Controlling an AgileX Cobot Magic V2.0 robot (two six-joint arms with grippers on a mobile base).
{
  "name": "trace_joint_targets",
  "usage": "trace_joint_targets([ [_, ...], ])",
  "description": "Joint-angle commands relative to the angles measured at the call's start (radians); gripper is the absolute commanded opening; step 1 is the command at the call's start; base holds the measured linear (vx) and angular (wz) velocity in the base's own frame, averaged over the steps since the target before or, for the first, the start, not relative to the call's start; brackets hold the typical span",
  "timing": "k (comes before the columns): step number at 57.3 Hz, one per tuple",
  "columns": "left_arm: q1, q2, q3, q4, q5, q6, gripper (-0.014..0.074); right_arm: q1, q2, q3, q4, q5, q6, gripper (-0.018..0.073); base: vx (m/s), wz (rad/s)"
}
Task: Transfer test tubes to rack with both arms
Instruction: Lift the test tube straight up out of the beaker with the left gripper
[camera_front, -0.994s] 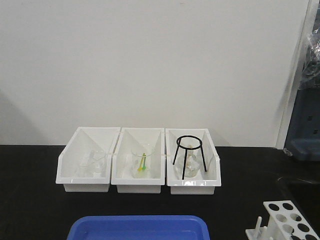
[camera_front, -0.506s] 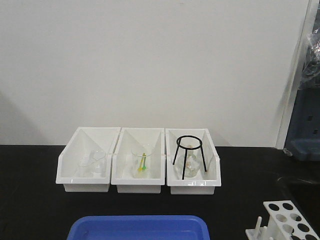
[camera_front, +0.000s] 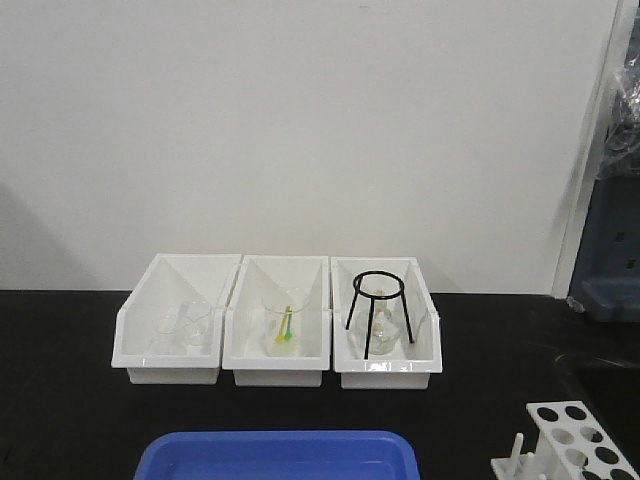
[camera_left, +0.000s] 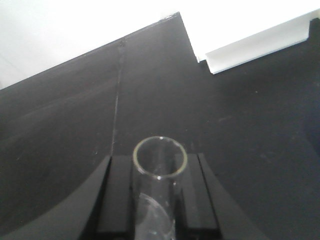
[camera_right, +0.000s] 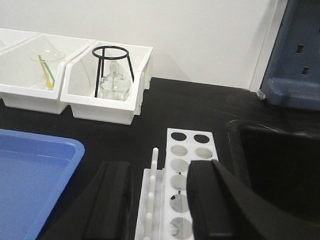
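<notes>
Left gripper (camera_left: 160, 172) clamps a tube (camera_left: 160, 159) over the table (camera_left: 240, 130). Right gripper (camera_right: 160, 192) gapes empty above the rack (camera_right: 192, 150), at 5 o'clock in the front view. The grippers may clash there, or a tilted tube may jam on a hole's rim.

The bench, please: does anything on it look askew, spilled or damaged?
Nothing stands out. The three white bins sit in a straight row, the rack stands level, and the test tube in the left hand looks intact.
</notes>
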Motion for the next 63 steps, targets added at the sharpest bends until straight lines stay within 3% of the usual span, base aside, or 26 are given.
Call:
trace_joint_targets([
  [1,-0.002,-0.024,-0.026,-0.057,-0.084,-0.016,0.0004,-0.002,0.009,-0.032,-0.005,-0.082,-0.002,0.0351,0.00,0.00],
  [11,-0.002,-0.024,-0.026,-0.148,-0.087,-0.016,-0.0006,-0.002,0.009,-0.032,-0.005,-0.084,-0.002,0.0351,0.00,0.00],
  [28,-0.002,-0.068,-0.026,-0.148,-0.086,-0.019,-0.0006,-0.002,0.009,-0.032,-0.005,-0.084,-0.002,0.0351,0.00,0.00],
  [63,-0.002,-0.284,-0.026,-0.148,-0.012,-0.166,-0.0006,-0.002,0.009,-0.032,-0.005,-0.089,-0.002,0.0351,0.00,0.00],
])
